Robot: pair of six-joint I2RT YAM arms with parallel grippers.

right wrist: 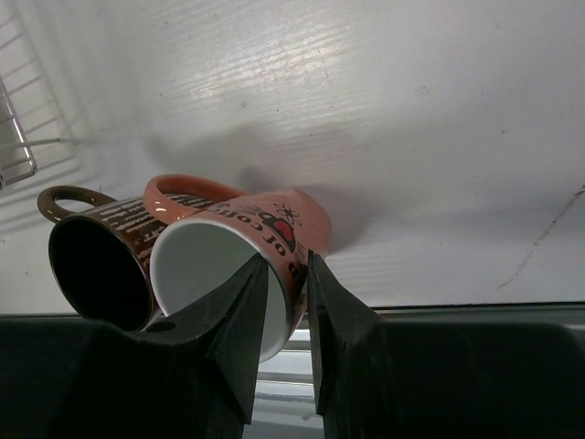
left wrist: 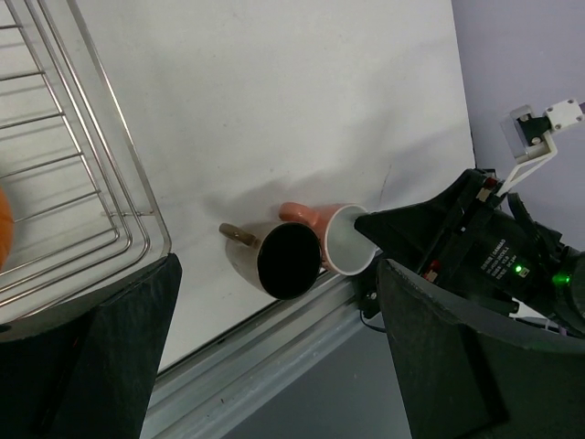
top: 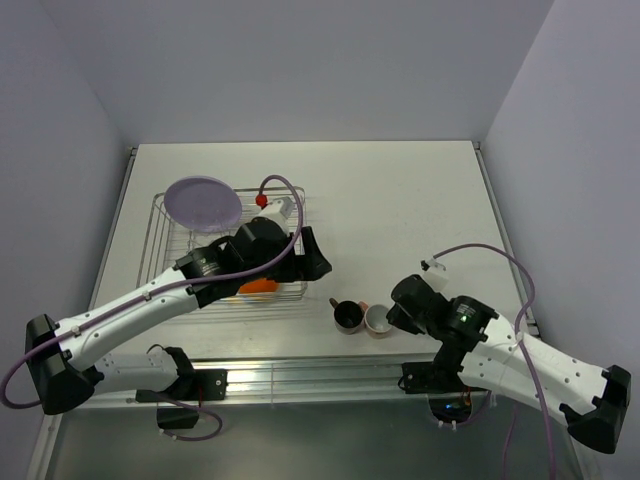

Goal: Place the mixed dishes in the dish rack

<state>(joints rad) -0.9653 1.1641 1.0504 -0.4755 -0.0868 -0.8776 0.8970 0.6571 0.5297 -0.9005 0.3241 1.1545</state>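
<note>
- Two fingers of the right gripper straddle the near rim of the pink cup. One finger reaches down inside the white mouth and the other lies against the pink outer wall.
- Its jaws are drawn narrow, and the cup's wall is in the gap between them, but they don't pinch that wall yet.
- The pink cup stands on the white table near its front edge, right of the dish rack and apart from it.
- It stands mouth up, with its axis running from the table to the rim. Its handle points to the far left, towards the rack.
- The dark cup stands just left of the pink cup, touching it. It is also mouth up, with its handle to the far left.
- The left gripper hangs over the rack's right end. Its jaws are spread wide with nothing between them.
- The lilac plate sits in the rack's far left part.
- The orange bowl shows at the rack's near side, partly hidden under the left arm.
</note>
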